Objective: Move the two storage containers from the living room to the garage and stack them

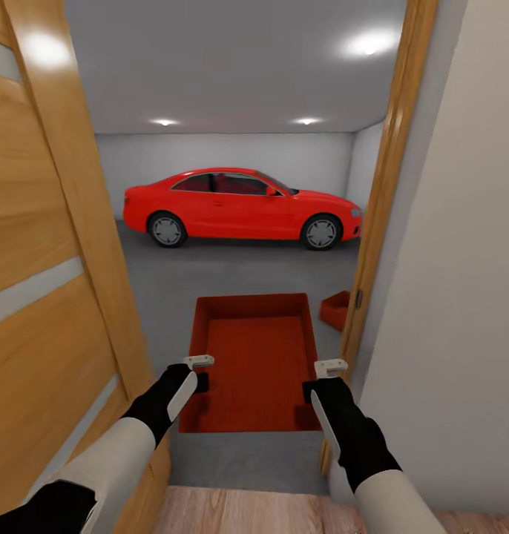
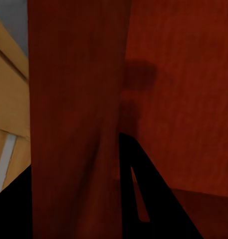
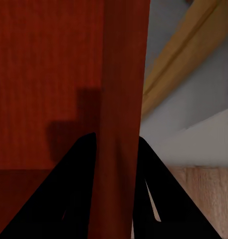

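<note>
Arms reach forward side by side through the doorway, the left gripper clamped on the left wall of a storage container and the right gripper clamped on its right wall, holding the empty bin level above the garage floor. The second container sits on that floor by the door frame, near the red car.

container in doorway, second container right beyond it, car behind

No readable text, label, brand or number appears on anything.
</note>
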Robot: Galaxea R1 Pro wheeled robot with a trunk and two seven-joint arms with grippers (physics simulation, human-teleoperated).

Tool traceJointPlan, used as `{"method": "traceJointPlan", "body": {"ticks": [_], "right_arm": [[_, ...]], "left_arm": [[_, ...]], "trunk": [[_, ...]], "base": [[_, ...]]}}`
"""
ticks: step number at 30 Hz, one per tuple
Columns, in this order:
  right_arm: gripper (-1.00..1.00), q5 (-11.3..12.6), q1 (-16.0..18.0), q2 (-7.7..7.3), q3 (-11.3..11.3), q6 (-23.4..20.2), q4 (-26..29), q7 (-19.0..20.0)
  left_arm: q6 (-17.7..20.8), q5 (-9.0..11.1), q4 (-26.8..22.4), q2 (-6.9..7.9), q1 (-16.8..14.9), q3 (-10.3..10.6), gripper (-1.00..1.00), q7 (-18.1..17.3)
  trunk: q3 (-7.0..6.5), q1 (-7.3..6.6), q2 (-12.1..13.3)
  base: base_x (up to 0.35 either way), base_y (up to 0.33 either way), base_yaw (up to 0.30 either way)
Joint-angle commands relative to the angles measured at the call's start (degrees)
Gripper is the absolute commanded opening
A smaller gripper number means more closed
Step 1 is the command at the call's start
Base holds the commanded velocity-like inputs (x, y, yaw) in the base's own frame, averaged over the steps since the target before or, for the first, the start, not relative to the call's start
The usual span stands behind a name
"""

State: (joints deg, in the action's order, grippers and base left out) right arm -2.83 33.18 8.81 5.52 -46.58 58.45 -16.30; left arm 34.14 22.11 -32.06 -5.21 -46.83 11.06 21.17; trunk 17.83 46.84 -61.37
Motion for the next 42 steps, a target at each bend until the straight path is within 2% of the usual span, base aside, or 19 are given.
{"method": "traceJointPlan", "body": {"ticks": [1, 6, 30, 42], "right_arm": [[-1.0, 2.1, 0.0, 1.18, 2.4, 0.3, -0.1, 0.2], [-1.0, 2.1, 0.0, 1.18, 2.4, 0.3, -0.1, 0.2], [-1.0, 2.0, 0.0, 1.18, 2.4, 0.3, -0.1, 0.2], [-1.0, 2.0, 0.0, 1.18, 2.4, 0.4, -0.1, 0.2]], "left_arm": [[-0.8, -1.8, -0.1, -1.56, 0.0, -0.2, -1.0, -0.1], [-0.8, -1.8, 0.0, -1.6, 0.0, -0.2, -1.0, -0.1], [-0.8, -1.8, -0.1, -1.58, 0.0, -0.2, -1.0, -0.1], [-0.8, -1.8, -0.1, -1.58, 0.0, -0.2, -1.0, -0.1]], "trunk": [[0.0, 0.0, 0.0], [0.0, 0.0, 0.0], [0.0, 0.0, 0.0], [0.0, 0.0, 0.0]], "base": [[0.058, 0.142, -0.285], [0.016, 0.039, -0.141], [0.0, 0.072, -0.003], [0.03, 0.013, -0.093]]}}
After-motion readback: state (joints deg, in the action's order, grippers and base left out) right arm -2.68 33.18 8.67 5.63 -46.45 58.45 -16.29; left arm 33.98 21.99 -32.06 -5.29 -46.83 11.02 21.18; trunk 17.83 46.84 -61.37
